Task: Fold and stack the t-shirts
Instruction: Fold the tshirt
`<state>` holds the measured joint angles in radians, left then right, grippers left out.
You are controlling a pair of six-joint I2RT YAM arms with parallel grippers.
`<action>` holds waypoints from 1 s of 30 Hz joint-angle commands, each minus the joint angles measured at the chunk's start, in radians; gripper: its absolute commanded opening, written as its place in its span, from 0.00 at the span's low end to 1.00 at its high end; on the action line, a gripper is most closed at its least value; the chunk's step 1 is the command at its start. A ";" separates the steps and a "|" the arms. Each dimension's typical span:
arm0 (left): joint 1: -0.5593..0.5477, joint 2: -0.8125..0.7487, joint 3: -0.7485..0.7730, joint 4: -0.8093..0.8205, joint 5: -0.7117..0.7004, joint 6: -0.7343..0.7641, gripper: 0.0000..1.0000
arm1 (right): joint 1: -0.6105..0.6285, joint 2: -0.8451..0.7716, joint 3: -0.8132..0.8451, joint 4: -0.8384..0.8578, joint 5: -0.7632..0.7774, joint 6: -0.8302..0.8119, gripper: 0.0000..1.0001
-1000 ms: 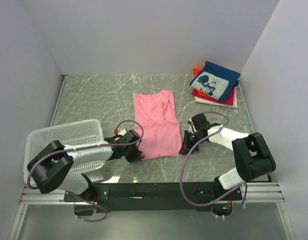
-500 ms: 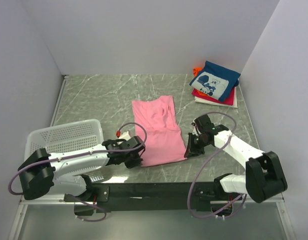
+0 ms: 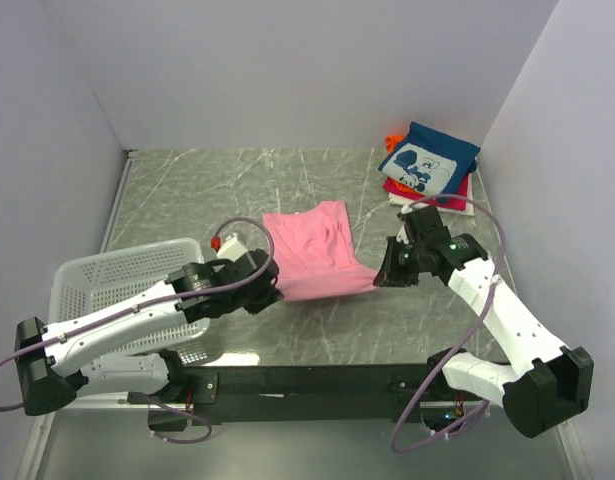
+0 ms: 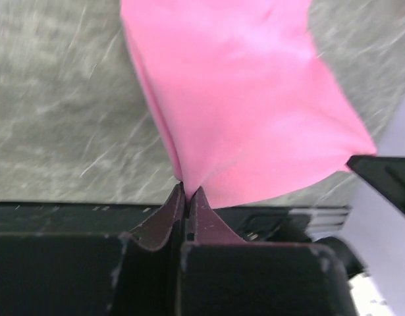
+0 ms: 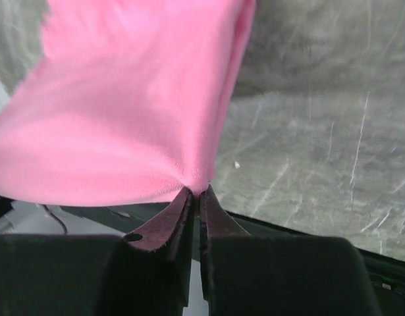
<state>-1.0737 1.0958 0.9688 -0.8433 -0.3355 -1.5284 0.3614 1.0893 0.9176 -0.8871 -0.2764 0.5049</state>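
At the near left of the grey marbled tabletop (image 3: 207, 190) stands a white mesh basket (image 3: 127, 270), with the left arm reaching across its right side. Just past it, the left hand (image 3: 272, 287) is pinched tight on the near left corner of the pink t-shirt (image 3: 317, 250). Its wrist view shows the two fingers pressed together with a fold of pink cloth caught between their tips. Level with it on the other side, the right hand (image 3: 383, 278) is clamped narrow on the near right corner in the same way, the cloth bunching to a point where the fingers meet. The near hem is drawn taut between the two hands and lifted off the tabletop, while the far part of the tee, with the neckline, lies flat near the middle. Well apart, in the far right corner, sits the folded stack: a navy blue t-shirt (image 3: 432, 158) with a white cartoon print on top, a red t-shirt (image 3: 453, 199) under it and a white t-shirt (image 3: 427, 204) at the bottom. A scrap of orange cloth (image 3: 392, 140) peeks out behind the stack, too little of it showing to tell what it is.
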 commanded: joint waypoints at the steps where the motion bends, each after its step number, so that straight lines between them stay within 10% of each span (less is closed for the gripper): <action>1: 0.061 0.015 0.080 -0.050 -0.079 0.063 0.00 | -0.004 0.018 0.107 -0.018 0.082 0.020 0.00; 16: 0.578 0.278 0.192 0.191 0.234 0.503 0.00 | -0.022 0.542 0.592 0.028 0.092 -0.008 0.00; 30: 0.745 0.671 0.487 0.276 0.414 0.668 0.00 | -0.098 0.932 1.020 -0.075 0.071 -0.049 0.00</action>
<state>-0.3546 1.7290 1.3727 -0.5724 0.0513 -0.9283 0.2947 1.9965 1.8591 -0.9268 -0.2302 0.4839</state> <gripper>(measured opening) 0.025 0.094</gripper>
